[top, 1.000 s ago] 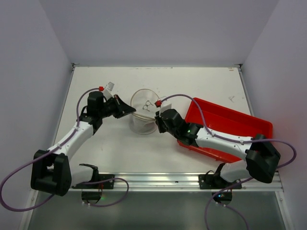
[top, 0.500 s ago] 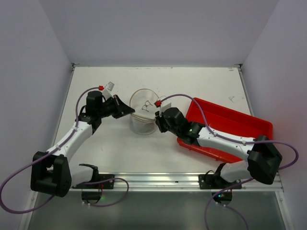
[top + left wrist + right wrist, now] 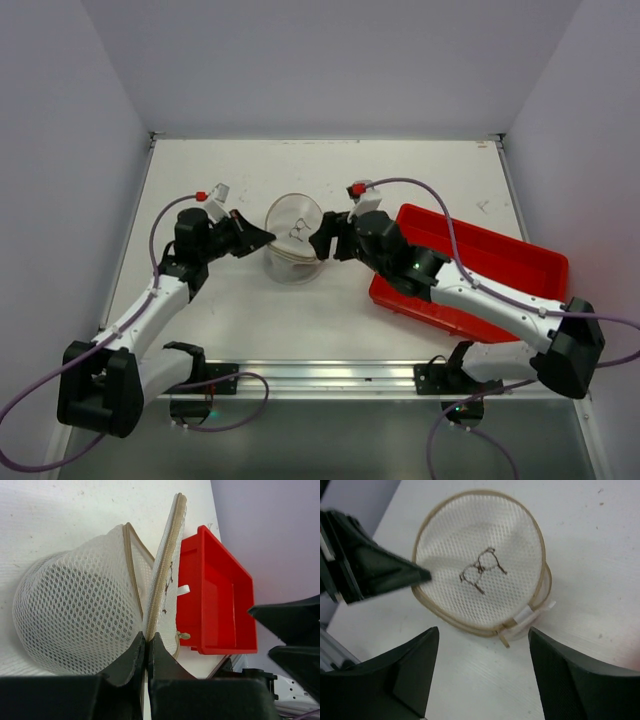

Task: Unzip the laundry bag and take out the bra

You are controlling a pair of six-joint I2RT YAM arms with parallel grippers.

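Pinched tight, the left gripper's (image 3: pixel 146 637) jaws hold the tan zipper rim (image 3: pixel 167 555) of the laundry bag (image 3: pixel 292 240), while the right gripper (image 3: pixel 482 635) hangs just above it, jaws spread wide and empty. To my eye the unzipping looks mostly done, since one half stands tilted up off the other like an open clam, but no bra is out and I can't make one out through the mesh. It's a small round white mesh case with a brown mark (image 3: pixel 481 570) on its lid, sitting on the table (image 3: pixel 230 170) just left of the red tray (image 3: pixel 490 233).
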